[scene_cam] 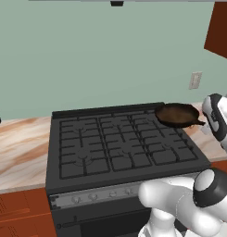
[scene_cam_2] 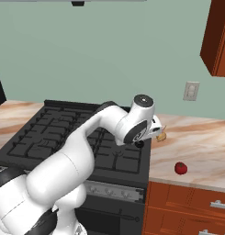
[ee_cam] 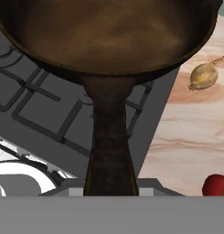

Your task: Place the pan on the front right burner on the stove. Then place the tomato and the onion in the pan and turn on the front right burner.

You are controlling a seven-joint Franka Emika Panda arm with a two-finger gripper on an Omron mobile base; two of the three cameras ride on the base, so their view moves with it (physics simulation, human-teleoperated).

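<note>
The dark brown pan (scene_cam: 177, 115) hangs tilted over the stove's (scene_cam: 119, 139) back right corner. Its long handle (ee_cam: 109, 146) runs straight down into my gripper (scene_cam: 206, 123), which is shut on it; the fingertips are seen on either side of the handle. The front right burner (scene_cam: 166, 155) lies bare, in front of and below the pan. The tan onion (ee_cam: 204, 75) rests on the marble counter just right of the stove, also seen as the onion (scene_cam_2: 161, 136) beside my hand. The red tomato (scene_cam_2: 180, 168) sits nearer the counter's front edge, and the tomato (ee_cam: 217, 185) shows at the hand view's lower right.
A silver strip of knobs (scene_cam: 101, 194) runs along the stove's front. Marble counter (scene_cam_2: 201, 147) extends right of the stove, with a wall outlet (scene_cam_2: 191, 91) above it and a brown wall cabinet (scene_cam_2: 219, 36) at the upper right. More counter (scene_cam: 17, 148) lies to the left.
</note>
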